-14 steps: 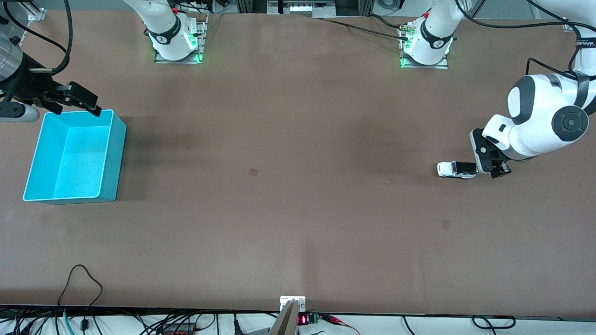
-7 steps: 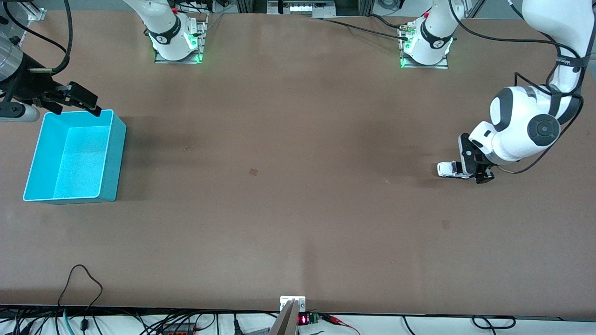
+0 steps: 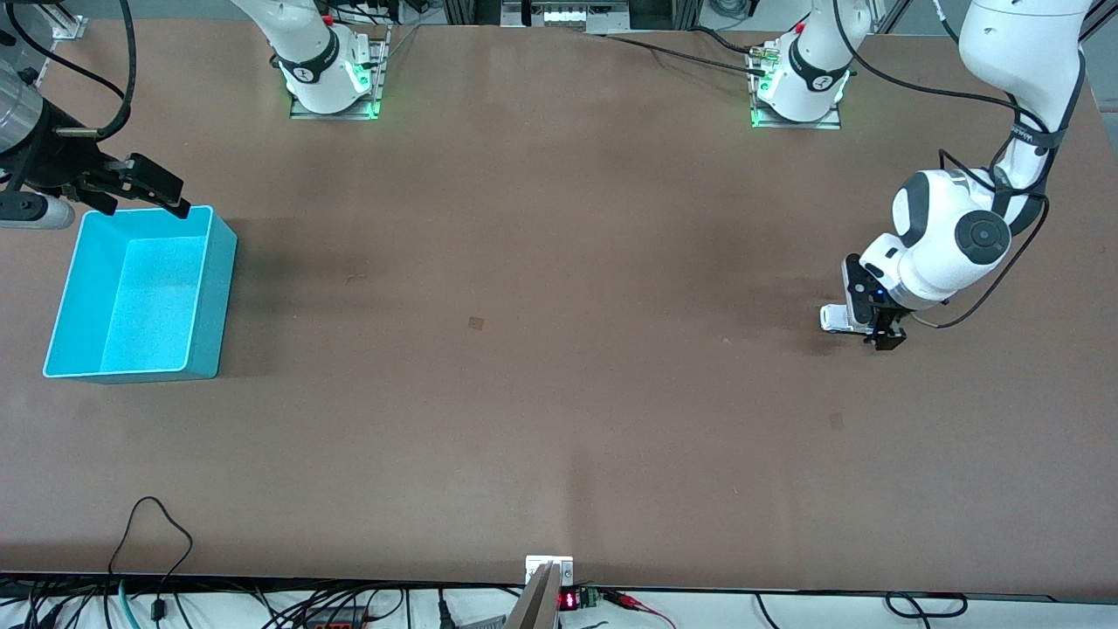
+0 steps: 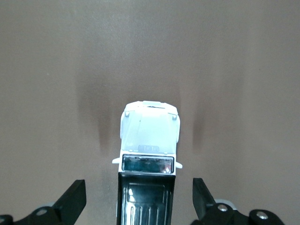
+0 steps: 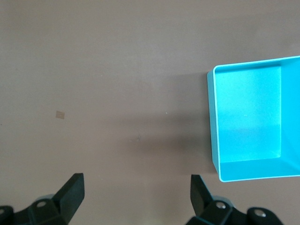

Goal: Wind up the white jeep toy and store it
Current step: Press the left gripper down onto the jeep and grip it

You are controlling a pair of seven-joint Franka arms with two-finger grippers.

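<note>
One white jeep toy [image 3: 836,318] sits on the worktop [image 3: 559,349], between the left gripper's [image 4: 139,199] open fingers [image 4: 72,199]. One cyan bin [image 3: 210,297] lies well apart from it, the right gripper [image 3: 153,188] waiting above, fingers spread.

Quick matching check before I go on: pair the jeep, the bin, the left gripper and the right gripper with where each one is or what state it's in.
Things:
1. jeep
2. bin
3. left gripper
4. right gripper

States:
A. open, at the bin's rim, arm waiting
B. empty, at the right arm's end of the table
C. open, fingers astride the jeep
D. on the table, not yet gripped

Pairs: 1-D, 2-B, 3-C, 4-A
</note>
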